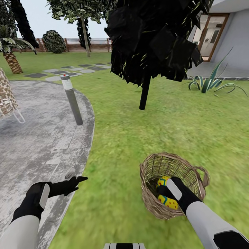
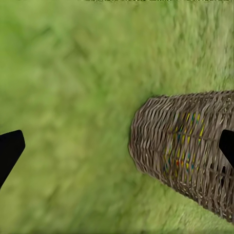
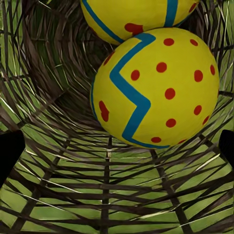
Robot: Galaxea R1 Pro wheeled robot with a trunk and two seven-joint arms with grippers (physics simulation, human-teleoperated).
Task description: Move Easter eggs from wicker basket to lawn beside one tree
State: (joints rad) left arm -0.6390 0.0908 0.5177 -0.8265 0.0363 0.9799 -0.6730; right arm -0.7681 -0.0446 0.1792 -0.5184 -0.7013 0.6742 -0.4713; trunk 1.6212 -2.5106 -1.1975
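Yellow Easter eggs (image 3: pixel 156 87) between right pincer (image 3: pixel 117 148) fingertips, inside wicker basket (image 1: pixel 152 173)

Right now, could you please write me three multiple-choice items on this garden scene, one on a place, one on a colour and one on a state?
1. Where does the round woven wicker basket stand?
A. on the green lawn
B. on grey paving
C. on a table

2. What colour are the dots on the yellow Easter egg?
A. blue
B. red
C. green

3. How is the right gripper?
A. closed on an egg
B. open inside the basket
C. resting on the grass

Key: 1 A, grass surrounds the basket; 2 B, the right wrist view shows red dots; 3 B, its fingers stand apart, the egg between untouched.
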